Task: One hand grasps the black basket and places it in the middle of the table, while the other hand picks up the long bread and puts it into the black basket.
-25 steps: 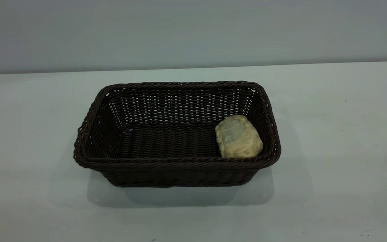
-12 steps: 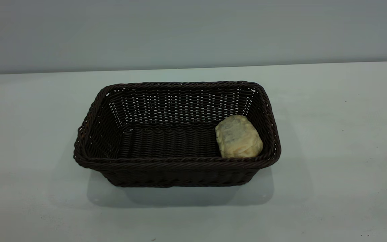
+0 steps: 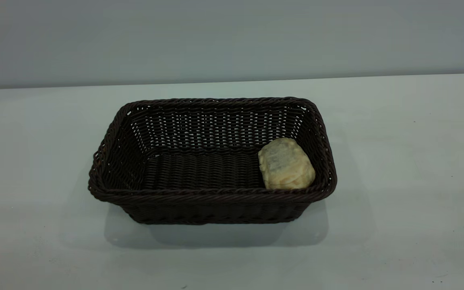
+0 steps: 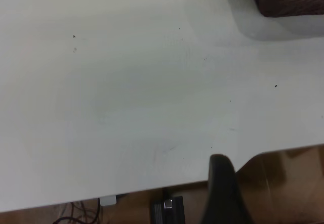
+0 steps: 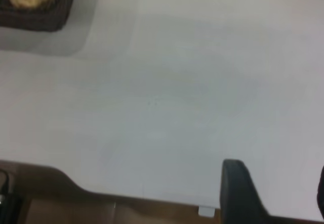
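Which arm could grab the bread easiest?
The right, probably. The long bread lies at the right end of the black basket, and the right wrist view shows it; the left wrist view shows only a basket corner. Both arms are parked.

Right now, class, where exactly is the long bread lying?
In the exterior view, the long bread lies inside the black basket, tucked into its right end against the right wall.

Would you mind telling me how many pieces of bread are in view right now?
1. The long bread lies inside the black basket, at its right end against the wall. Nothing else sits in the basket.
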